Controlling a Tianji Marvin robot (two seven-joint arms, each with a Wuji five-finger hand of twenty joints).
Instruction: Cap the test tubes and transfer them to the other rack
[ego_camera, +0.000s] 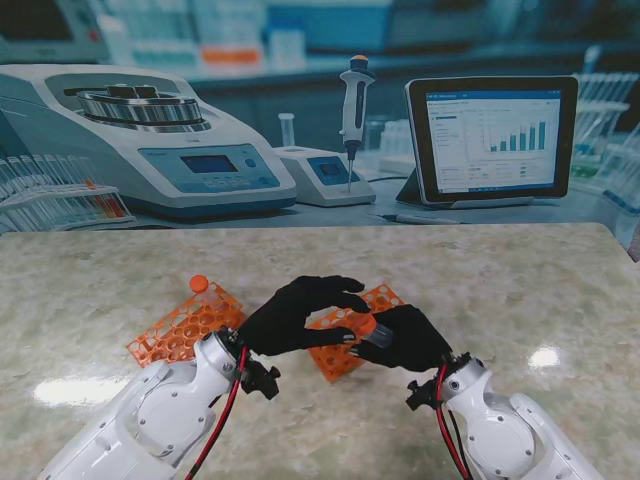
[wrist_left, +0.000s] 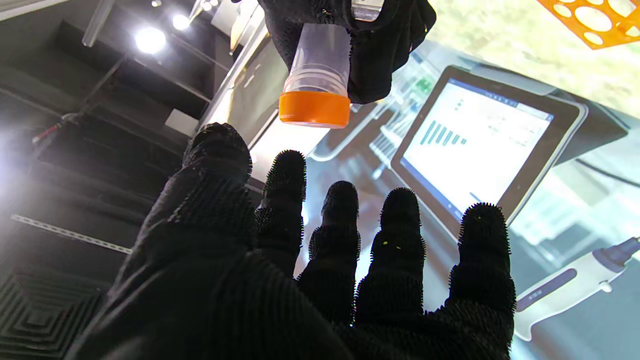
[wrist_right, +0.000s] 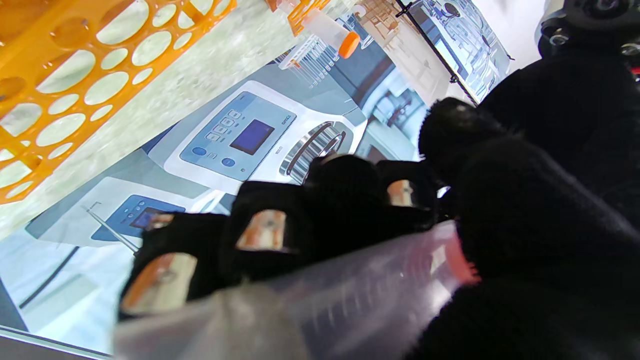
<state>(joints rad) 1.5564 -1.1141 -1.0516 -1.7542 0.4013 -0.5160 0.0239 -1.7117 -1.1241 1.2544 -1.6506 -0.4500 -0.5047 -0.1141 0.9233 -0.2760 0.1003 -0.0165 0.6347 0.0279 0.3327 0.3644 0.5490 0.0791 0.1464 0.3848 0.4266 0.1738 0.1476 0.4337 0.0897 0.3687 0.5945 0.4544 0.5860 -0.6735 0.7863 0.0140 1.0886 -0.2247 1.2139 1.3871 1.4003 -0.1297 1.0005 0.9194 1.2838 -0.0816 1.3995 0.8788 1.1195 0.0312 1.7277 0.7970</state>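
Right hand (ego_camera: 408, 338) grips a clear plastic tube (wrist_left: 322, 55) (orange ribbed cap (wrist_left: 314, 109) on); left hand (ego_camera: 300, 312), knit-gloved, spread empty beside it.

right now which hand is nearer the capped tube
Right. The right hand is wrapped around the tube, holding it. The left hand is open beside its orange cap, fingers spread, not touching.
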